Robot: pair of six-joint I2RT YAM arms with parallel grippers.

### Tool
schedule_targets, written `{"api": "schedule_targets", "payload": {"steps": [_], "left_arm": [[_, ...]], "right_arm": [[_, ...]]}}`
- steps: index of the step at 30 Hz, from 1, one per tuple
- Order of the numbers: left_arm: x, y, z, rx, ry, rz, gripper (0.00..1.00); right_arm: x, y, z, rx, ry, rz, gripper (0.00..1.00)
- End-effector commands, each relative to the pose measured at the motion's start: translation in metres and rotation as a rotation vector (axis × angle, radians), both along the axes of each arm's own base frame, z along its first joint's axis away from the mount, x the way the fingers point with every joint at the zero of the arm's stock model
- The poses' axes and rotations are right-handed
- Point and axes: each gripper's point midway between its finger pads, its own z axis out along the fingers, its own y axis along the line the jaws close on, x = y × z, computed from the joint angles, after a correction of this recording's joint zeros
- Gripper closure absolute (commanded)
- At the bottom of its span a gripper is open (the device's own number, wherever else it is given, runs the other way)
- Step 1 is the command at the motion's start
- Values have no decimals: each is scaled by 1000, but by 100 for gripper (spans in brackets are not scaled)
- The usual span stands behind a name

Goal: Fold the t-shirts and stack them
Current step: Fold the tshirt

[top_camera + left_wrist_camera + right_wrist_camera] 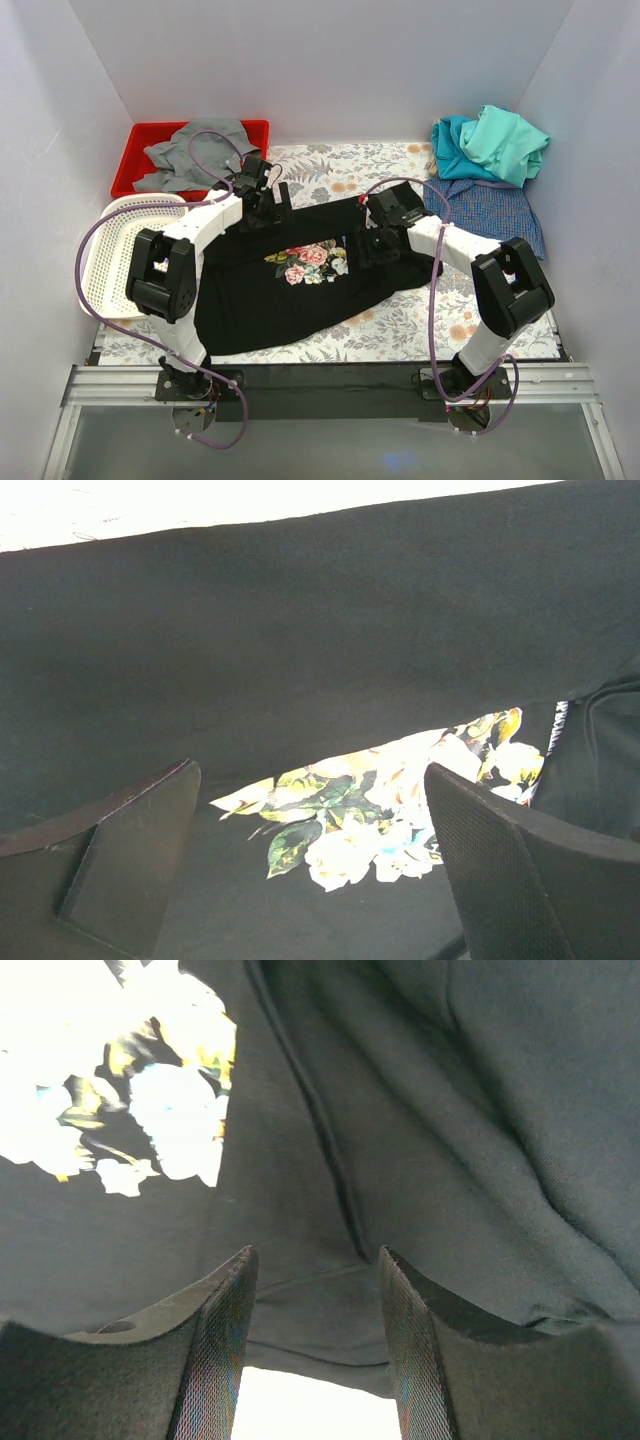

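Top external view shows us the black t-shirt (290, 295) spread mid-frame on a floral tablecloth (420, 322) between white walls (320, 70), while we see the left gripper (310, 770) and right gripper (316, 1252) both spread apart over it.

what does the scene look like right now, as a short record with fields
black t-shirt: spread on table, rose print up
left gripper: open, above its far left part
right gripper: open, above its right part
teal shirt, mint-green shirt: crumpled heap, back right
blue-checked shirt: in front of that heap
red bin: grey cloth inside
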Motion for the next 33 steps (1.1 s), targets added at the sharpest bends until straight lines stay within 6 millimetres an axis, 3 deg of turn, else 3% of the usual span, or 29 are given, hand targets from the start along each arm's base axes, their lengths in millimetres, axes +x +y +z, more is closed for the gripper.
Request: {"api": "schedule_targets", "payload": {"steps": [1,9,11,13,16,25,32,33], "left_arm": [[-1,0,14,-30,-32,6,5],[-1,0,11,-29,-24,5,5],[-2,-1,10,-27,-21,2,5],[-2,0,11,-27,-23,1,5],[-2,0,10,-23,-20,3,5],[4,8,18,8,-47,45,5],[8,22,37,44,-104,120,5],[8,22,38,42,-107,120,5]], "right_arm": [[-2,-6,-15,-37,14,-13,42],[-5,5,-19,10,43,22,48],[-7,7,-19,23,50,30,58],[-7,10,-17,37,46,35,80],[-5,15,-9,67,35,44,98],[11,52,45,240,-40,130,99],[38,91,38,299,0,187,98],[40,96,37,309,10,197,85]]}}
